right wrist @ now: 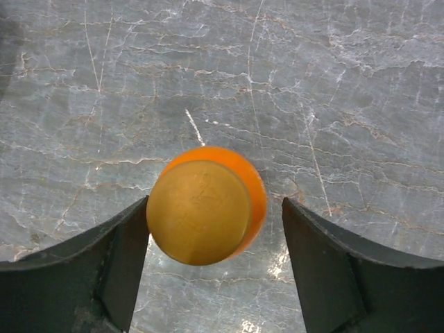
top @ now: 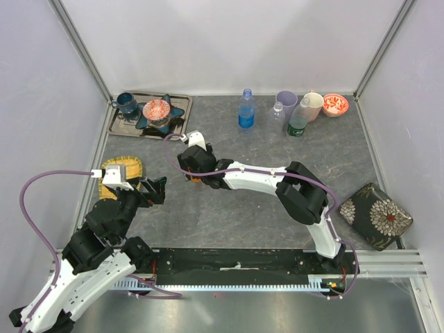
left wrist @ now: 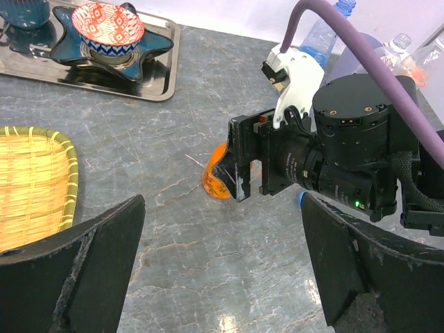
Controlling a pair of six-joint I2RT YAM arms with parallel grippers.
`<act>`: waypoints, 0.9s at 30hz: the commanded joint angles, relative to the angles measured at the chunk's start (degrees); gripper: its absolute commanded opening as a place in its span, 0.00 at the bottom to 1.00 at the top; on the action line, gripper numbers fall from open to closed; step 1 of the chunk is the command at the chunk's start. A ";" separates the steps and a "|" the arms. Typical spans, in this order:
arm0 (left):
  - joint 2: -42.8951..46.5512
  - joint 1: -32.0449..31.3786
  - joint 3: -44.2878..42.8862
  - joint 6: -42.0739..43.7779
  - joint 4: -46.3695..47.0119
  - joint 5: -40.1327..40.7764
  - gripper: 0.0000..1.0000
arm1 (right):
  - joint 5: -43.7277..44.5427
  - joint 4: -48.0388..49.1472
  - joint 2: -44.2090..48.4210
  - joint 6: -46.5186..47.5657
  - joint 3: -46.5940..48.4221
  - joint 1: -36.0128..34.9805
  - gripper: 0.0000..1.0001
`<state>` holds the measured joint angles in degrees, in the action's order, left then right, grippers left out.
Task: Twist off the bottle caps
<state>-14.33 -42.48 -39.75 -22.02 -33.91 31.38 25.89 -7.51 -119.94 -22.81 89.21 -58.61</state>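
Small orange-liquid plastic bottle [right wrist: 258,198] w/ its yellow-orange screw cap [right wrist: 198,211] stands on the grey marbled desk [right wrist: 333,104], left of centre, well apart from the other bottles at the back. From the right wrist cam it shows end-on, cap facing the lens. So its long axis looks approx. vertical and runs at a slant to the tool's own approach line.

Right tool [right wrist: 215,202] hangs directly over it, jaws spread, one each side of the cap. The finger on that view's left side [right wrist: 104,277] is touching or just shy of the cap rim. The opposite finger [right wrist: 347,277] has a clear strip of desk betw. it & the bottle. Not pinching yet; cap looks fully on.

So the bottle sits off-centre in the gap, toward the first finger. My read: closing from here would nudge the cap sideways before both pads bite, and a light bottle could tip. A small shift to centre seems needed first.

Left tool [left wrist: 222,211] is high over the desk near the bottle, jaws spread wide, nothing betw. them, aimed at the bottle's base. Right arm is the nearer one, directly above the cap. Left is next, prob. placed to steady the body while the cap turns.

Further out, along the back: blue-tinted bottle [top: 245,111] & two clear bottles [top: 277,114], caps on as far as I can tell, beside a lilac cup [top: 286,100] and a beige cup [top: 314,104]. Metal tray [left wrist: 159,76] back-left, woven yellow basket [left wrist: 35,187] beside the left arm.
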 commanded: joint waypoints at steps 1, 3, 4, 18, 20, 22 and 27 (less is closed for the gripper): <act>0.44 0.12 -1.04 0.22 0.86 0.00 0.99 | 3.03 1.44 0.32 -0.66 2.55 0.07 0.79; 0.27 0.12 -0.77 -0.04 0.86 -0.17 0.99 | 3.20 2.40 0.76 -0.48 1.59 0.07 0.76; 0.18 0.12 -0.77 -0.04 0.86 -0.35 0.99 | 3.12 3.28 0.93 -0.48 1.23 0.07 0.71; -4.48 0.12 -2.35 3.56 4.11 -3.86 1.00 | -0.57 3.29 22.88 -2.07 -13.17 1.12 0.21; -6.58 0.12 -2.62 5.57 7.69 -4.65 1.00 | -3.20 1.01 30.59 -2.07 -16.42 1.83 0.18; -8.78 0.12 -3.05 6.29 10.69 -6.41 1.00 | -8.91 -3.45 34.75 -1.63 -17.22 3.15 0.18; -18.61 0.20 -6.82 6.11 23.41 -17.00 1.00 | -18.05 -8.49 47.94 -1.36 -19.95 5.95 0.03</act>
<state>-26.68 -42.46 -41.85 -18.22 -24.91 24.10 17.04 -11.64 -79.29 -24.03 71.99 -54.50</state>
